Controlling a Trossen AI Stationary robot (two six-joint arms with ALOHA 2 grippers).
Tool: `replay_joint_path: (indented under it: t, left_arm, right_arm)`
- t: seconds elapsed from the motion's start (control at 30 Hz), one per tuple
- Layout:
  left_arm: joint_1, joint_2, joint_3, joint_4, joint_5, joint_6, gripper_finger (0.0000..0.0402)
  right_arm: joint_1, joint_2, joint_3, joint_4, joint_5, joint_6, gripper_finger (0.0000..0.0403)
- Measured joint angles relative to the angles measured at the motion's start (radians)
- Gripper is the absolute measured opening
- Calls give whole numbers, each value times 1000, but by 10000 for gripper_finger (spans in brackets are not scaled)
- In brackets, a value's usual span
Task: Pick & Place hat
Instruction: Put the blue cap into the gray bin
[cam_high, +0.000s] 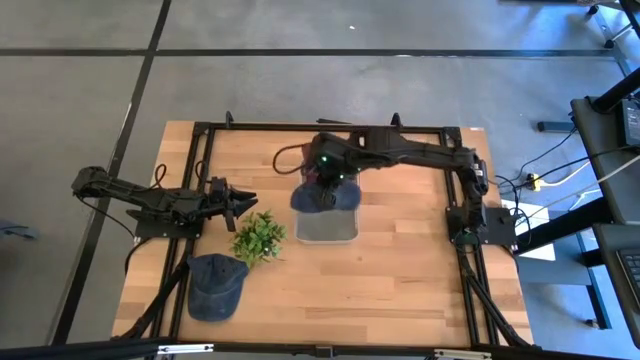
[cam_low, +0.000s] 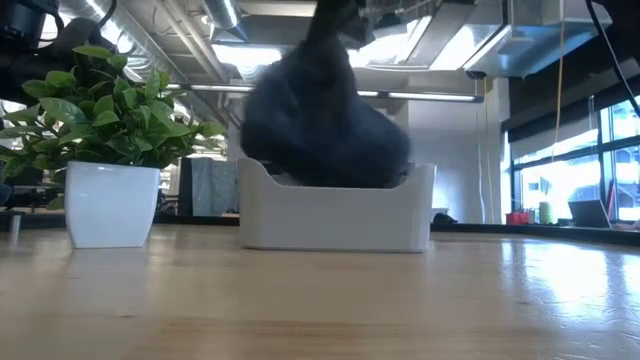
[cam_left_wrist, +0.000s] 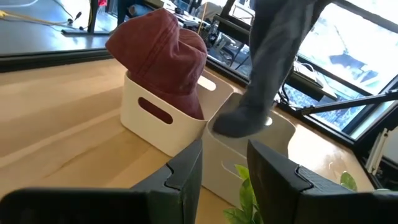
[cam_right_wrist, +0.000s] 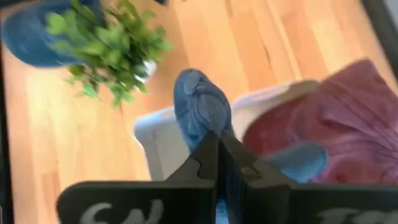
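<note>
My right gripper (cam_high: 325, 178) is shut on a blue-grey hat (cam_high: 325, 198) above two white bins standing side by side. The hat (cam_left_wrist: 273, 62) hangs into the nearer bin (cam_left_wrist: 249, 149). A dark red hat (cam_left_wrist: 165, 53) sits in the farther bin (cam_left_wrist: 149, 121), bulging over its rim. A second blue hat (cam_high: 215, 285) lies flat on the table near the front left. My left gripper (cam_left_wrist: 224, 180) is open, left of the bins and apart from them, beside a potted plant (cam_high: 258, 237). My right gripper (cam_right_wrist: 219, 149) pinches a gathered fold of the blue-grey hat's cloth (cam_right_wrist: 208, 124) between its two fingers, from above, pointing down. The hat hangs long and slack below the fingers. Its lower end (cam_left_wrist: 239, 121) dips inside the nearer bin (cam_low: 335, 215); whether it rests on the floor is hidden.
The green plant in a white pot (cam_low: 110, 200) stands just left of the bins, between them and my left gripper. A black frame (cam_high: 205, 130) runs round the table's far and side edges. Bare wood (cam_high: 400, 280) lies right of and in front of the bins.
</note>
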Motion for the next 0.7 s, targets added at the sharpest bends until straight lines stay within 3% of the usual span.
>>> replay_joint_path:
  t: [0.3,0.47,0.7]
  left_arm:
    - [0,0,0,0,-29,76,121]
    - [0,0,0,0,-37,102,121]
    - [0,0,0,0,-41,141,121]
  right_arm:
    - [116,1,31,27,268,168,4]
    - [179,1,-48,72,468,269,4]
    - [235,2,-187,247,600,373,4]
